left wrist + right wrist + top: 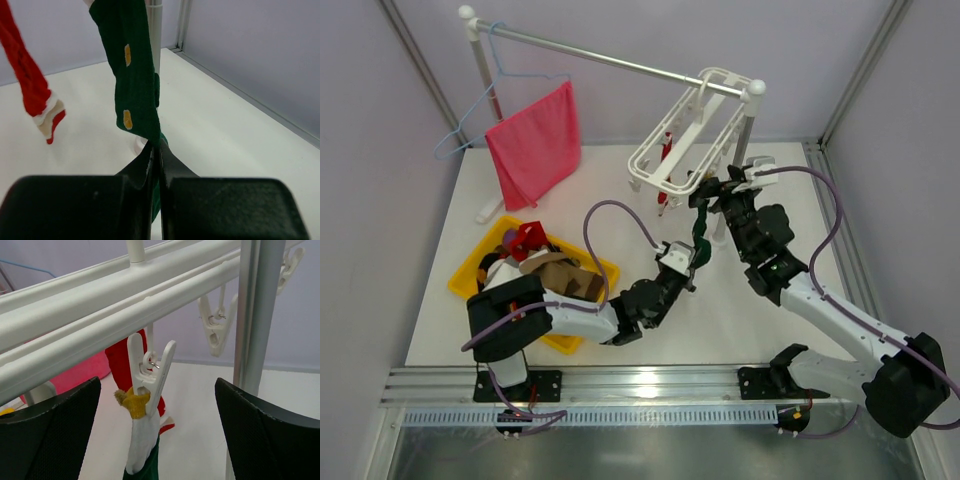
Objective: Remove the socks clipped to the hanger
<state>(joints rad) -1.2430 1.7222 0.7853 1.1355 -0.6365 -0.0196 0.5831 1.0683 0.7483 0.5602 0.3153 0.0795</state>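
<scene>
Pressure belongs on the clip point(150, 370) first: my right fingers point(50, 435) stand wide at its three and nine o'clock, while my left fingers point(141, 172) pinch the green sock point(132, 85) hanging from the hanger point(100, 335), one o'clock on the worktop point(740, 320). I'd squeeze, then tug down.

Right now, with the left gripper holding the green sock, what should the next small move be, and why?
Probably the right gripper should squeeze the top of the clip to open it. Its jaws stand open either side of that clip, which pins the green sock under the hanger, while the left gripper is shut on the sock's lower end, ready to pull.
</scene>
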